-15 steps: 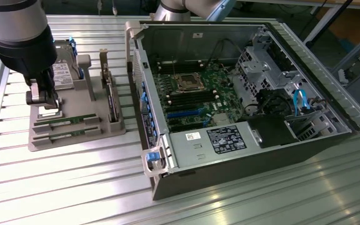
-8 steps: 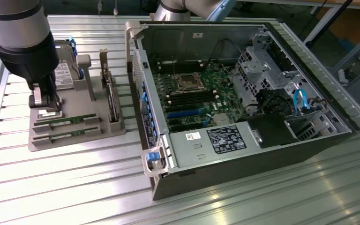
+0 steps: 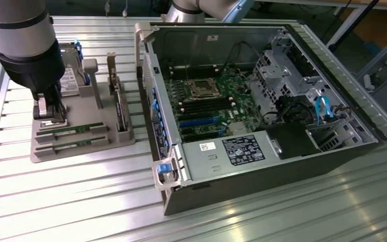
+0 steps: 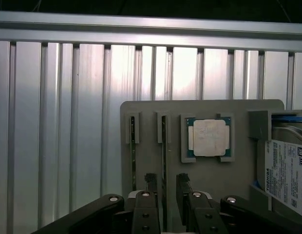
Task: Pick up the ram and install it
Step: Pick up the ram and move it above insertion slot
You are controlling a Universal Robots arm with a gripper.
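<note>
Ram: thin narrow green circuit-board stick [image 4: 164, 161], seated on edge in a slot of the flat grey fixture tray [image 4: 151, 109], not lifted. Gripper [image 4: 166, 187] is right over it, jaws apart: the two dark fingers [image 4: 151, 184] straddle the stick, one on each side, with a visible gap on both sides. Nothing is clamped and nothing is in hand. Cannot tell how low the fingertips sit against the stick's top edge. A second ram stick [image 4: 133, 161], same look, sits in the parallel slot just beside the first, outside the fingers. On the first stick's other side the tray holds a square silver CPU chip [image 4: 208, 138] on a green substrate in its own pocket. Past that is a hard drive [image 4: 287, 175] with a white printed label. In the exterior view the grey-and-black robot arm [image 3: 18, 35] comes straight down over the tray. A larger green expansion card [image 3: 119, 108] stands upright in the tray on the side facing the black computer case [image 3: 261, 181]. The case lies open on its side, just beside the tray toward the exterior view's right, with the green motherboard [image 3: 207, 108] exposed. Tray and case both rest on the ribbed aluminium table [image 3: 79, 201].
</note>
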